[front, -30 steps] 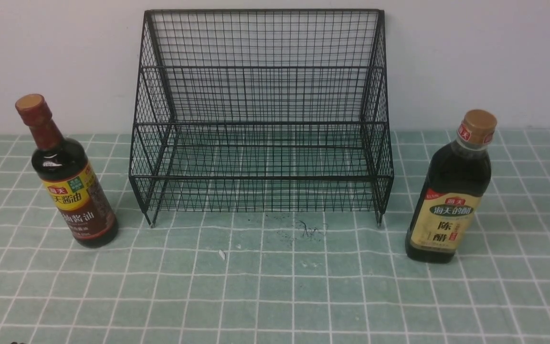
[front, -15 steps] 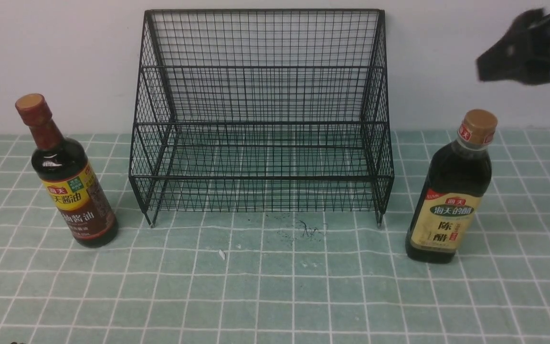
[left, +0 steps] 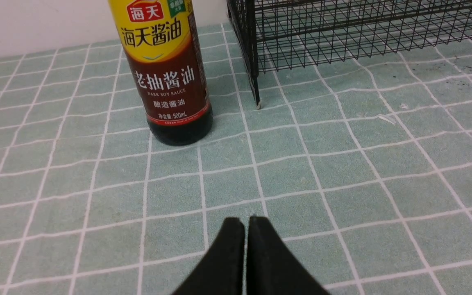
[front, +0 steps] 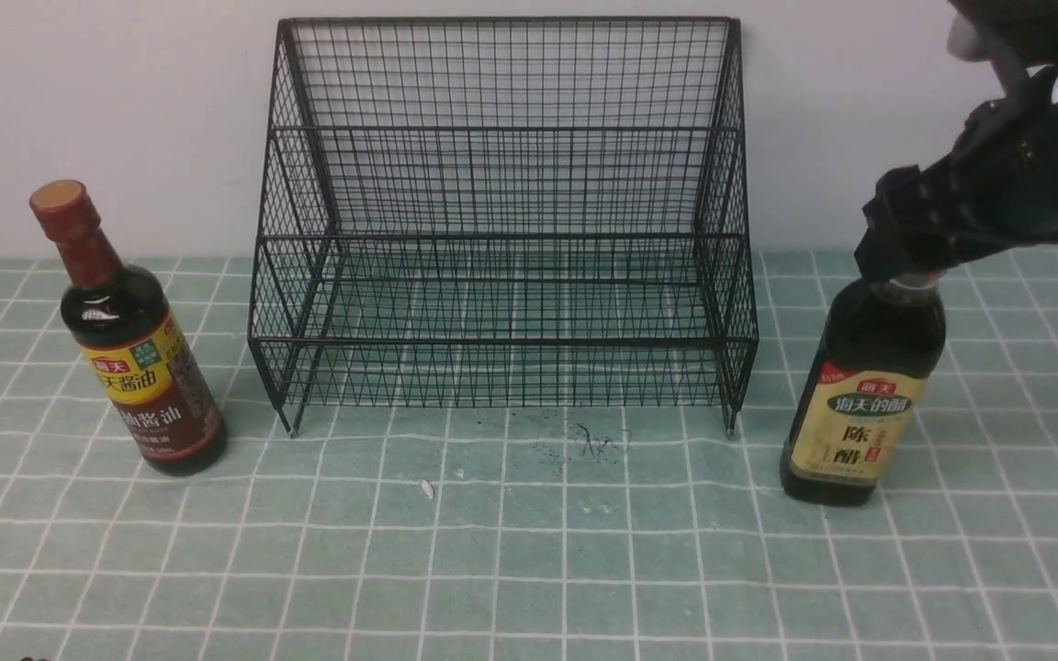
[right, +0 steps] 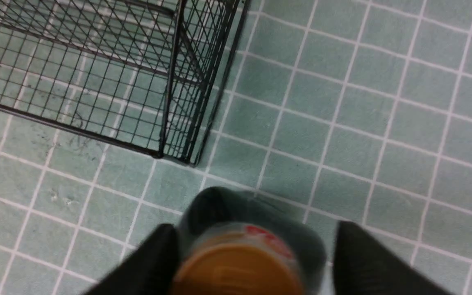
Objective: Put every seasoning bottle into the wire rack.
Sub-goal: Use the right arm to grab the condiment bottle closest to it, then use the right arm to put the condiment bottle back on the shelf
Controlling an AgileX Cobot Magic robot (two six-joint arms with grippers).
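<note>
Straddling the round tan-capped bottle (right: 236, 268), the matte black right gripper (right: 254, 231) gapes

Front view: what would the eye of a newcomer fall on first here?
The large black wire rack stands empty in the middle. On the right, the right gripper hangs with open jaws on either side of the tan cap of the vinegar bottle; the dark soy sauce bottle stands alone on the left.

The right gripper (right: 255, 234) holds its jaws wide on either side of the blurred tan-capped bottle (right: 236, 268), seen from above, with a corner of the wire rack (right: 171, 82) near it on the green-tiled tabletop (right: 383, 123).
</note>
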